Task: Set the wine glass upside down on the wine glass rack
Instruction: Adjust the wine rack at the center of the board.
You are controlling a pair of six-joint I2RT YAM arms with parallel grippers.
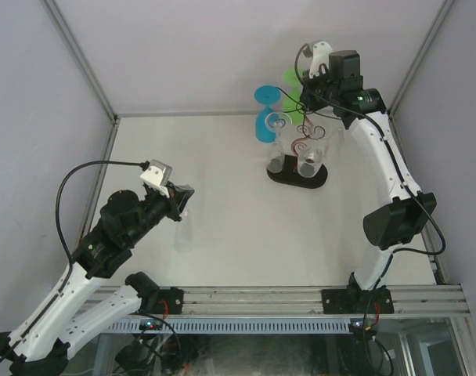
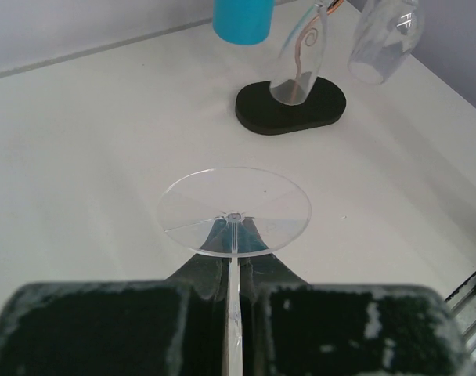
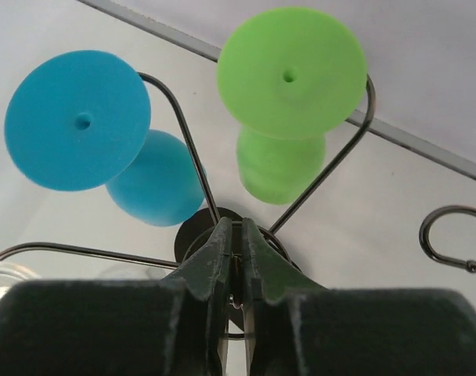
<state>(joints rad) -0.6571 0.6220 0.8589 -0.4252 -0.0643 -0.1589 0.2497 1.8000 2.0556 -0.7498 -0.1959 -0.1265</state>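
Left gripper (image 2: 235, 270) raised with wine glass (image 2: 234, 211); right gripper (image 3: 236, 239) atop rack (image 1: 289, 178)

A matte white table (image 1: 222, 243) is boxed in by plain pale lavender-grey walls (image 1: 246, 47) with slim aluminium corner posts (image 1: 79, 59), a metal rail (image 1: 254, 296) along its near edge, under soft even light.

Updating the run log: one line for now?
left end effector: shut on wine glass stem | right end effector: shut on wine glass rack | not yet hung
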